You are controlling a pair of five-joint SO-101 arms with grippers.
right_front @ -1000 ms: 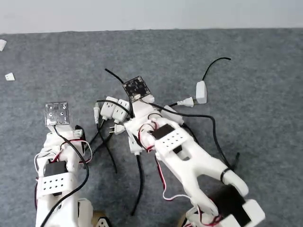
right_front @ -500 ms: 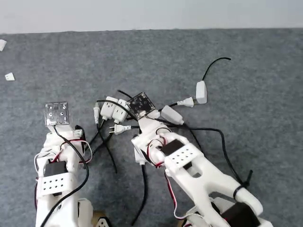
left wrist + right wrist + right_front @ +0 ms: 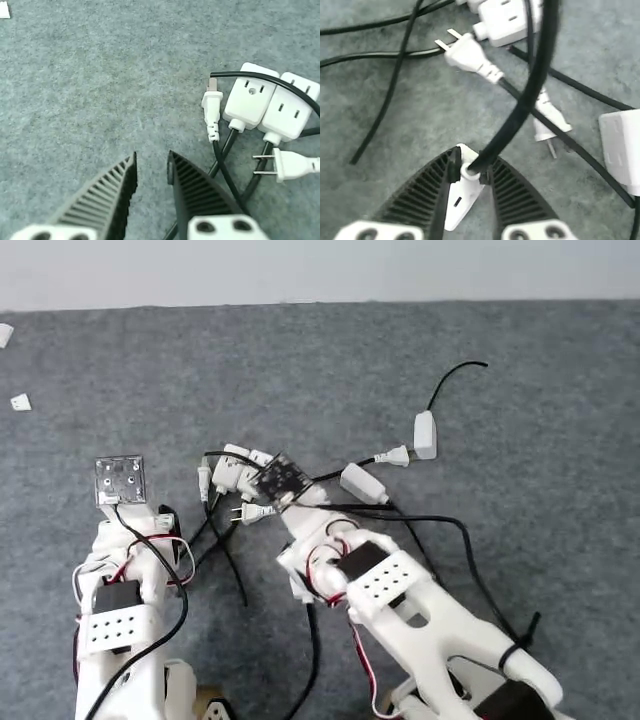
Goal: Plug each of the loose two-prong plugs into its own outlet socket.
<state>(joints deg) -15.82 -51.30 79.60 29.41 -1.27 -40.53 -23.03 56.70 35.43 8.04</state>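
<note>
Right wrist view: the right gripper (image 3: 470,162) is pinching a white outlet socket clear of any plug. In the high view, a loose plug (image 3: 255,510) lies at five o'clock from the empty twin sockets (image 3: 236,469). The left gripper (image 3: 150,165) is parted and holds nothing. Seemingly no plug is seated yet.

Left gripper (image 3: 151,157) with two ribbed dark fingers (image 3: 110,195) parted by a narrow gap above grey carpet (image 3: 100,75). Beyond the fingertips and off to one side, two white outlet sockets (image 3: 250,97) lie touching side by side, with a black cable (image 3: 260,77) arching across their faces. A white plug (image 3: 211,107) lies just beside one socket, and a second two-prong plug (image 3: 290,165) lies closer to the gripper, prongs exposed.
</note>
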